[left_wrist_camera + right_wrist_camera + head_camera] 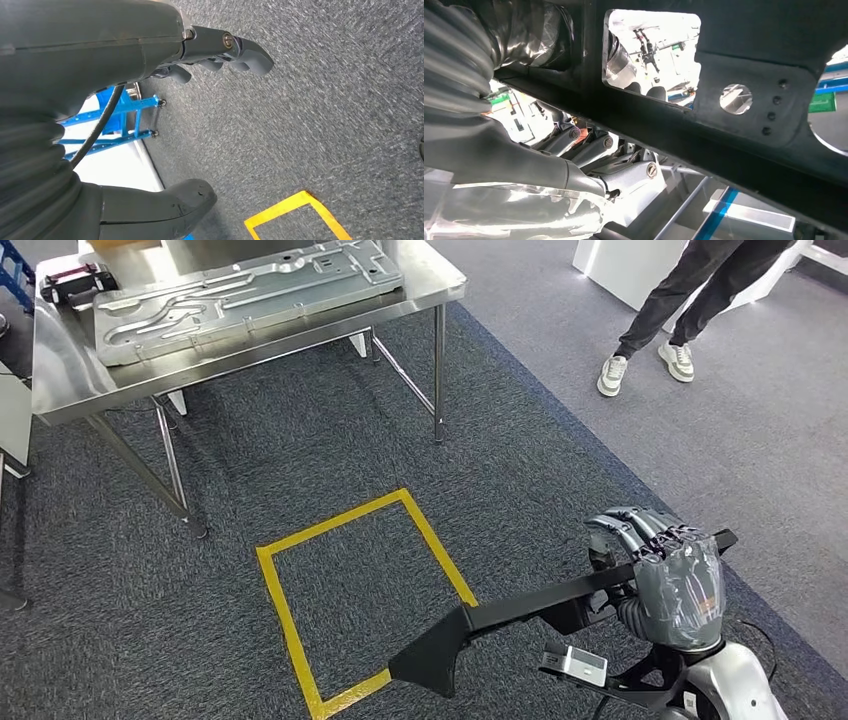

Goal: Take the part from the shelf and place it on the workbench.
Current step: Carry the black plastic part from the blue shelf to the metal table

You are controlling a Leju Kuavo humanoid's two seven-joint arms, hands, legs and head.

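Nearest to me, my right hand grips one end of the long black part, fingers wrapped over the bar. The part's wedge-shaped far end hangs over the near corner of the yellow tape square on the carpet. The forearm below the hand is cut off by the picture's edge. From the right wrist camera the part runs as a dark plate with a rectangular cutout and round holes; the right hand lies against it, but the plate hides where the fingertips close, and glare washes out much behind.

From the left wrist camera I see my left hand over bare carpet, fingers curled in a little yet apart from the thumb, with nothing in them. A corner of the yellow tape square and a blue frame show, the frame half covered by my own arm.

Beyond the tape square stands the steel workbench, carrying a large stamped metal panel and, at its end away from the person, a small dark device I cannot identify. Farther off, a person's legs stand on the lighter floor, cut off above.
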